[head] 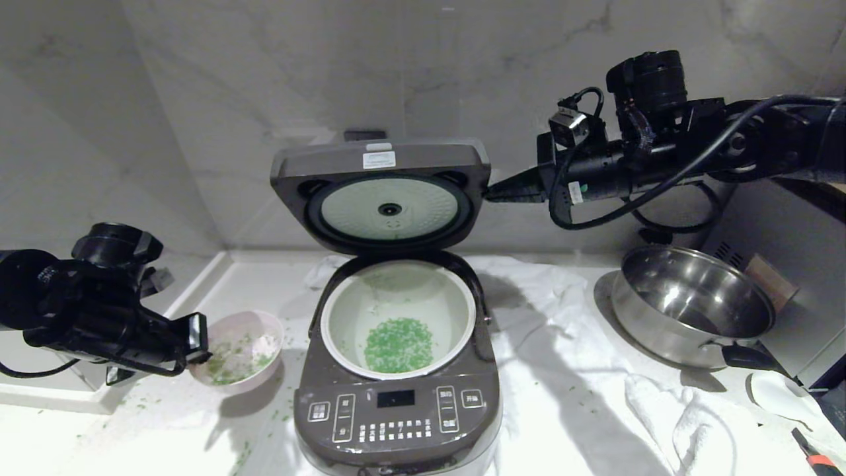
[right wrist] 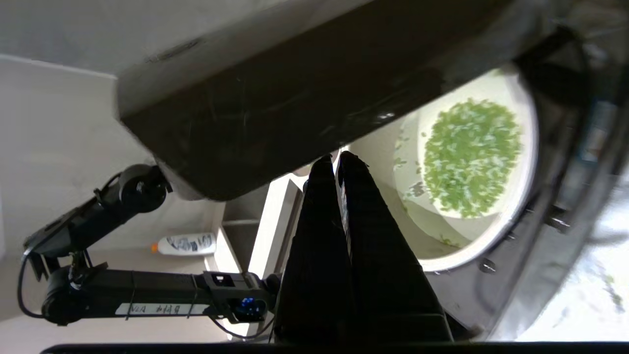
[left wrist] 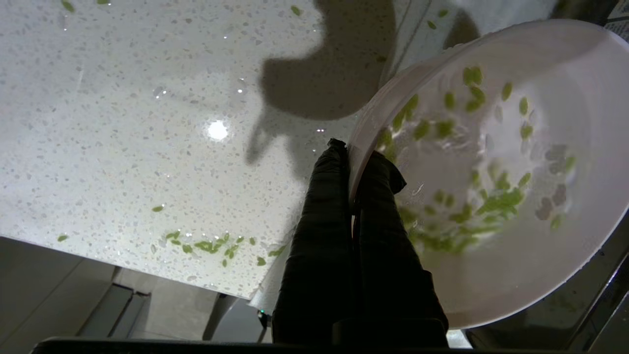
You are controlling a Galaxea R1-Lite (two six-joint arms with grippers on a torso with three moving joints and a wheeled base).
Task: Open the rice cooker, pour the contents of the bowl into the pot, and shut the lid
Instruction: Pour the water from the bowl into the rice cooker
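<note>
Two of three steps look done: the rice cooker (head: 396,370) at the surface's front edge stands open, most contents (head: 398,344) in the pot (head: 344,317). Left claw (left wrist: 351,196) pinches the bowl (head: 241,347) rim; right claw (right wrist: 336,164), closed empty, touches the raised lid (head: 380,192).

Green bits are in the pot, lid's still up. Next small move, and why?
Probably the right gripper pushing the raised lid forward and down: it is shut, at the lid's edge, and the contents lie in the pot. The left gripper grips the bowl beside the rice cooker.
</note>
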